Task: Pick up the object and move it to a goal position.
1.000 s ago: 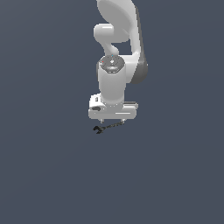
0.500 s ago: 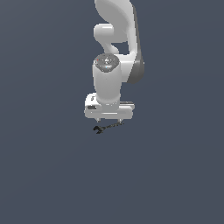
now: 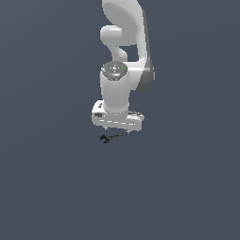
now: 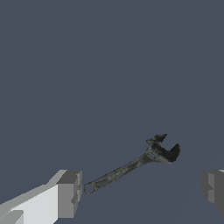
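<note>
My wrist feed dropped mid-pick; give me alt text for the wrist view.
A small dark wrench lies on a plain grey surface between the open gripper's two fingers, touched by neither. Its forked jaw end points away from the ring end, which sits close to one finger.

Over the last 1 s the gripper [image 3: 118,127] drops lower and now sits just above the wrench [image 3: 115,137], with about as much of its handle showing as before in the exterior view. The arm's wrist leans a little more upright above it.
</note>
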`<action>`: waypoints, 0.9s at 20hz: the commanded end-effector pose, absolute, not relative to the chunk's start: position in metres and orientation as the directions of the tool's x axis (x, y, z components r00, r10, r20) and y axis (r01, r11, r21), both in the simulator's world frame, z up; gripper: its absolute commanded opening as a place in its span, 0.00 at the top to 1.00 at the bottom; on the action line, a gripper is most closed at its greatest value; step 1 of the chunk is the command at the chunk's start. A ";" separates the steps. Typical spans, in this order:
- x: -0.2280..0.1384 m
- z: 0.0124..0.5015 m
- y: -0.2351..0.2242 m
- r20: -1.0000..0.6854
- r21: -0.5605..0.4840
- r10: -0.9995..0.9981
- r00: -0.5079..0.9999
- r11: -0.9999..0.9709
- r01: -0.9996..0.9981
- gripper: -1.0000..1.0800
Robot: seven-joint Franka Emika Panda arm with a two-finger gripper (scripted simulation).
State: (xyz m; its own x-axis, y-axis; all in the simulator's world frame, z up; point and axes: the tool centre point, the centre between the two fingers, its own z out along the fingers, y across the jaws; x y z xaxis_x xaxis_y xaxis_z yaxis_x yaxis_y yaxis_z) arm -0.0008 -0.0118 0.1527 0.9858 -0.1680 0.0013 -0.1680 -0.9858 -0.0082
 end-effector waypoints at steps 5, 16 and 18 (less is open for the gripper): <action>-0.007 0.138 -0.010 -0.004 -0.013 -0.319 0.948 -0.948 -0.319 0.04; -0.020 0.111 -0.008 -0.013 -0.014 -0.599 0.801 -0.801 -0.599 0.04; -0.022 0.106 -0.008 -0.014 -0.013 -0.644 0.765 -0.764 -0.645 0.04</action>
State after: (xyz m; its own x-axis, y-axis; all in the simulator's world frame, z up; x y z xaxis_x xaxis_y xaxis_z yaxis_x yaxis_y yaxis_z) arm -0.0204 -0.0080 0.1095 0.7930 -0.6091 -0.0130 -0.6092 -0.7929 -0.0134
